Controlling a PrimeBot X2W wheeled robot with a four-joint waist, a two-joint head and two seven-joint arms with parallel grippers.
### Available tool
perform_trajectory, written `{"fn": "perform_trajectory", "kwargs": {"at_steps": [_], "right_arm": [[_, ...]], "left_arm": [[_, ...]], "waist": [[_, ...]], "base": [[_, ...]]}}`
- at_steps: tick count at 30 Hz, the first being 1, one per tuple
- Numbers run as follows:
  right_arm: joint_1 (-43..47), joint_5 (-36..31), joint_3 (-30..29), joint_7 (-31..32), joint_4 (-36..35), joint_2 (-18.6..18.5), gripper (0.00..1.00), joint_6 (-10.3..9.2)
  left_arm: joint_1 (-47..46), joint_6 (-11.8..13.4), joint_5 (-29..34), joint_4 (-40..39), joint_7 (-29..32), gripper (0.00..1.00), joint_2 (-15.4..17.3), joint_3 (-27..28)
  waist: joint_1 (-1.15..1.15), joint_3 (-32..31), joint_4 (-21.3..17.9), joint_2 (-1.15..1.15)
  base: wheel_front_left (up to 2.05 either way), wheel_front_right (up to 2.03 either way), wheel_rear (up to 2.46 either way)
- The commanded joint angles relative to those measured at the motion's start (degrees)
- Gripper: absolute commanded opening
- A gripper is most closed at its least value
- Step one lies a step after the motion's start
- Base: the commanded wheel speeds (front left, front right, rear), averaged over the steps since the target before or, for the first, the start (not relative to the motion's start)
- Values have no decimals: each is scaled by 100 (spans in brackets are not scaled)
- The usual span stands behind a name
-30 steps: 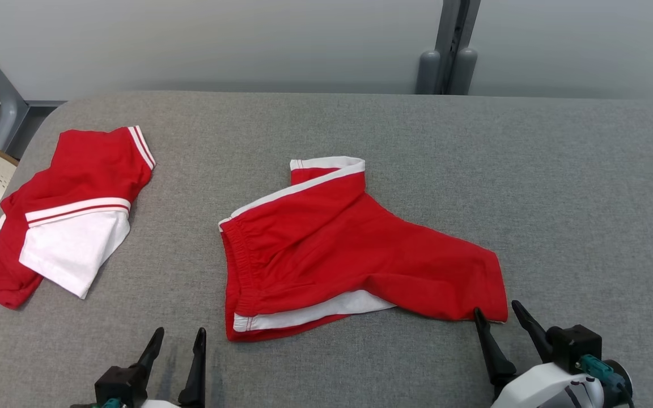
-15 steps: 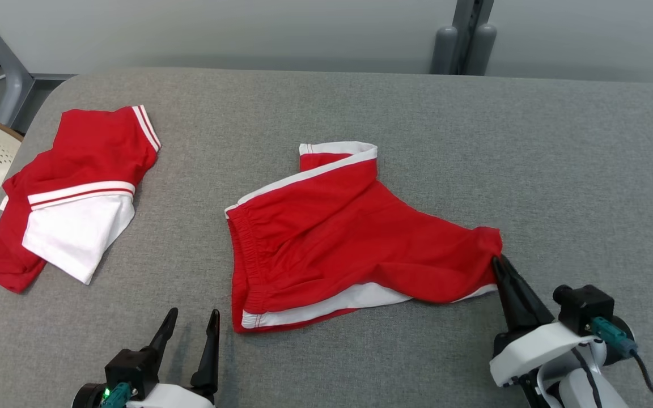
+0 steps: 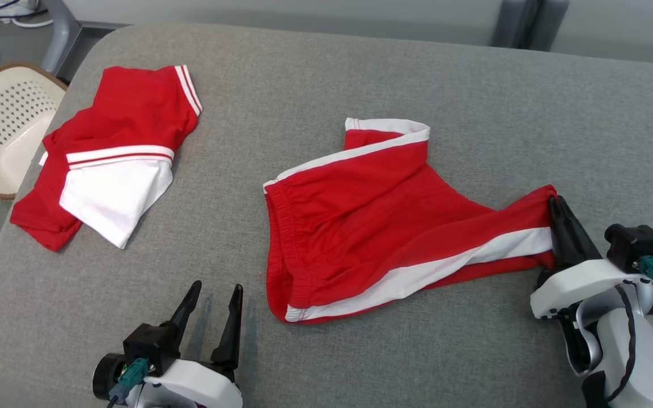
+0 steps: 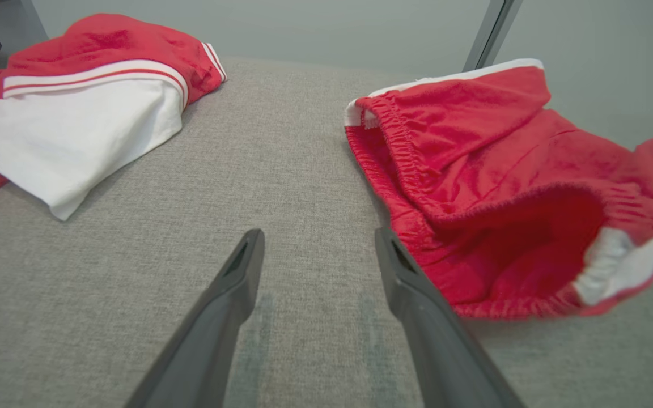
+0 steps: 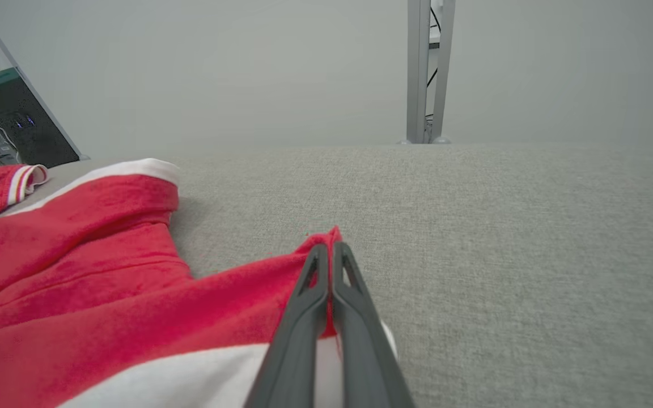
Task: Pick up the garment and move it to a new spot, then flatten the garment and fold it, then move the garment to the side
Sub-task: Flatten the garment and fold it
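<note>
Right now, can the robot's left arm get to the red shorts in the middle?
Probably yes. The left arm has open jaws over bare grey table, right beside the red shorts; nothing lies between them.

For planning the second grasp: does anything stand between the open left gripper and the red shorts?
Nothing visible does. Bare grey table separates the left gripper from the red shorts, which the right gripper pinches; the red-and-white shirt lies aside, farther left.
</note>
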Motion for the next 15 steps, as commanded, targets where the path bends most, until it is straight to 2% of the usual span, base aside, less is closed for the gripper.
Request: {"fn": "perform_trajectory", "kwargs": {"at_steps": [1, 8, 9, 10, 11, 15], "right_arm": [[-117, -114, -76, -3, 113, -52, 0, 1], [-488, -568, -440, -2, 711, -53, 0, 1], [-516, -633, -463, -2, 774, -45, 9, 1], [-545, -678, -516, -1, 814, -40, 42, 1], [-577, -728, -578, -1, 813, -37, 100, 1], [-466, -778, -672, -2, 496, 4, 100, 1]], "left_arm": [[-119, 20, -40, -20, -12, 100, 19, -20], [-244, 85, -161, -92, -12, 100, 20, -201], [-267, 95, -167, -97, -13, 100, 19, -217], [-291, 109, -171, -104, -13, 100, 19, -229], [-305, 121, -167, -111, -13, 100, 20, -238], [-264, 126, -140, -103, -13, 100, 20, -198]], "waist": [[0, 152, 155, 0], [0, 367, 312, 0], [0, 383, 312, 0], [0, 394, 304, 0], [0, 390, 286, 0], [0, 264, 146, 0]], "base": [[0, 0, 0], [0, 0, 0], [0, 0, 0], [0, 0, 0], [0, 0, 0], [0, 0, 0]]}}
